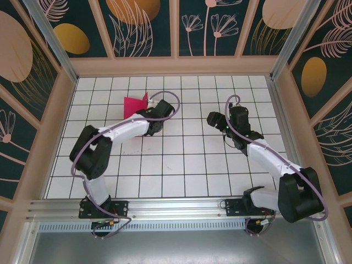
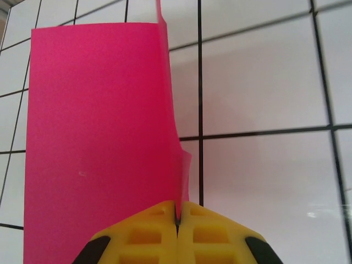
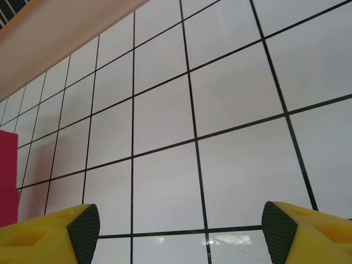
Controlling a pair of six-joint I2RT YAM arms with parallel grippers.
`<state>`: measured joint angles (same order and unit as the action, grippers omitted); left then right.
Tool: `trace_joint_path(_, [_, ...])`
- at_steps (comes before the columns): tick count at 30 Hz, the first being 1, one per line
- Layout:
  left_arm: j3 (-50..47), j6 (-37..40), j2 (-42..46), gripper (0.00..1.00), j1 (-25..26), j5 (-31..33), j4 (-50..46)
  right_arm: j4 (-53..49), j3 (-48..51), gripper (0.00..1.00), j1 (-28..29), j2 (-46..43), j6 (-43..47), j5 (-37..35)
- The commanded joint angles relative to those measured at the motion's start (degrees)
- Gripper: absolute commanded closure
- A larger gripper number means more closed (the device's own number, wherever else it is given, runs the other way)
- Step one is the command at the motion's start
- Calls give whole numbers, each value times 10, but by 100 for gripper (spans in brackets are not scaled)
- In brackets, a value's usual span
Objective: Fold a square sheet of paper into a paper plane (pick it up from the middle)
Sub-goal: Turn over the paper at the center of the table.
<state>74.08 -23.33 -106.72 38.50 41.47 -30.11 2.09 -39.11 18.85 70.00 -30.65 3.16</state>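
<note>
The square sheet of paper (image 1: pixel 133 104) is held up above the white gridded surface (image 1: pixel 187 165), left of its centre, by the left hand (image 1: pixel 146 108). In the left wrist view the sheet (image 2: pixel 99 137) is mostly flat to the left of the hand, while along its right side it is bending up into a thin standing flap that is rising away from the tiles. The left hand (image 2: pixel 177 217) is pinching the paper at that raised line, its yellow fingers (image 2: pixel 148 231) pressed together with the pink edge caught between them.

The right hand (image 1: pixel 212 118) is hovering over the middle right of the surface, well apart from the sheet and touching nothing. Its fingers are spread wide in its own wrist view (image 3: pixel 181 225), with bare tiles showing between them and a sliver of the pink sheet (image 3: pixel 6 181) showing at the far left edge.

Judging from this, the task is only beginning: the pick-up by the right side is under way, and the sheet is starting to bend along that side, but no crisp crease is showing. No nose corners are turned in, no wings are formed, and nothing resembling a dart is appearing yet. Nearly all the folding is left to do.
</note>
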Motion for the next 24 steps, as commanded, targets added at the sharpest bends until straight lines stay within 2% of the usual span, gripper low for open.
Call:
trace_joint_path(1, [29, -2, -42, 93, 11, 45, -29, -15, 11, 20, -12, -22, -14, -10])
trace_joint_path(8, [64, -19, -111, 90, 34, 4, -25, -26, 11, 20, -29, -26, -23, -4])
trace_joint_path(19, [57, -39, -121, 85, 48, -92, 10, -25, 16, 20, -36, -22, -35, 7])
trace_joint_path(22, [56, -41, -95, 74, 56, -154, 29, -25, 14, 20, -38, -21, -39, 14])
trace_joint_path(24, [45, -44, -55, 63, 56, -220, 61, -24, 13, 20, -38, -20, -39, 19])
